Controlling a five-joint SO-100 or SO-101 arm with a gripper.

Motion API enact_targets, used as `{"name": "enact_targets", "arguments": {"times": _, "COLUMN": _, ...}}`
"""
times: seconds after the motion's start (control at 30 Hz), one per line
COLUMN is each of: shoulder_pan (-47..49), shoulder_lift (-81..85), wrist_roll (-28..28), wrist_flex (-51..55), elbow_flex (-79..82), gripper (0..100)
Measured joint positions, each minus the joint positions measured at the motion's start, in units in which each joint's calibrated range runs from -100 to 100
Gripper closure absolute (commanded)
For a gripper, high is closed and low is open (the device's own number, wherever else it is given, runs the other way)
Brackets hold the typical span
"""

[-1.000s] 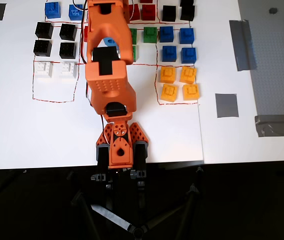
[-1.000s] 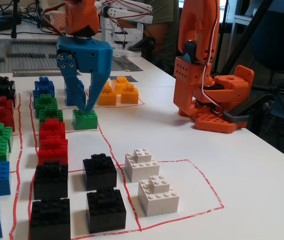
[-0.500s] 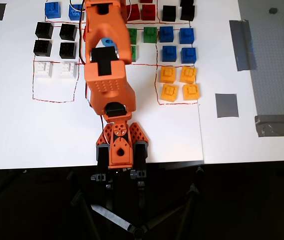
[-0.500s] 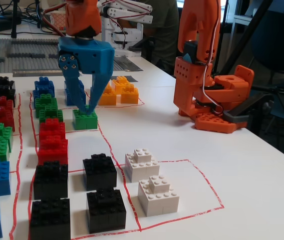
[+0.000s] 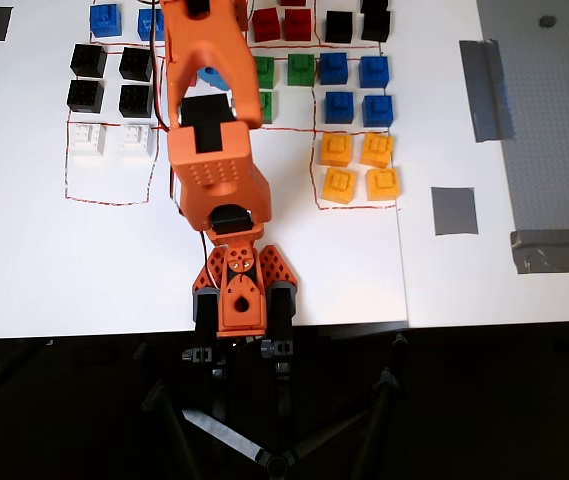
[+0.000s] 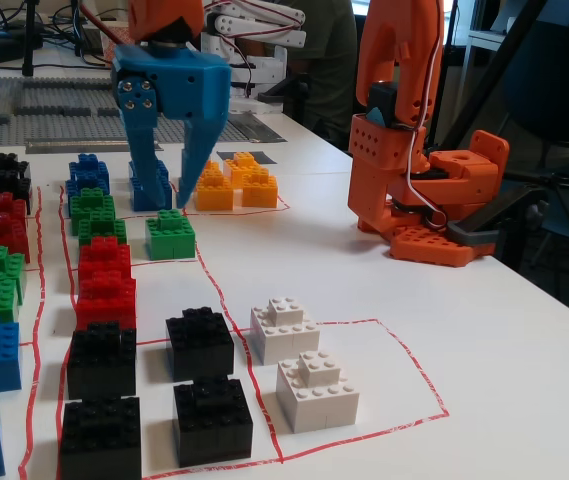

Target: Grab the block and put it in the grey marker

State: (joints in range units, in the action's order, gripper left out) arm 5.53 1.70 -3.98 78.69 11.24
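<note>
In the fixed view my blue gripper (image 6: 167,198) is open, fingers pointing down. Its tips hang just above and behind a green block (image 6: 170,237) that stands alone on the white sheet. The fingers touch nothing. In the overhead view the orange arm covers most of the gripper (image 5: 211,76); only a bit of blue shows. The same green block (image 5: 265,104) peeks out at the arm's right edge. More green blocks (image 5: 301,68) stand beside it. The grey marker (image 5: 454,210), a flat square patch, lies to the right, below the yellow bricks, with nothing on it.
Rows of blue (image 5: 352,88), yellow (image 5: 359,166), red (image 5: 282,24), black (image 5: 110,78) and white (image 5: 110,139) bricks fill red-outlined areas. Long grey tape strips (image 5: 485,90) and a grey baseplate (image 5: 554,150) lie at the right. The arm's base (image 5: 240,300) sits at the table's front edge.
</note>
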Motion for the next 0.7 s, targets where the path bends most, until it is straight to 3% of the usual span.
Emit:
{"name": "enact_targets", "arguments": {"times": 0.33, "shoulder_pan": -3.9, "shoulder_lift": 0.0, "wrist_roll": 1.8, "wrist_flex": 3.9, "elbow_flex": -0.4, "gripper": 78}}
{"name": "enact_targets", "arguments": {"times": 0.7, "shoulder_pan": -8.9, "shoulder_lift": 0.0, "wrist_roll": 4.6, "wrist_flex": 3.8, "elbow_flex": 2.2, "gripper": 76}}
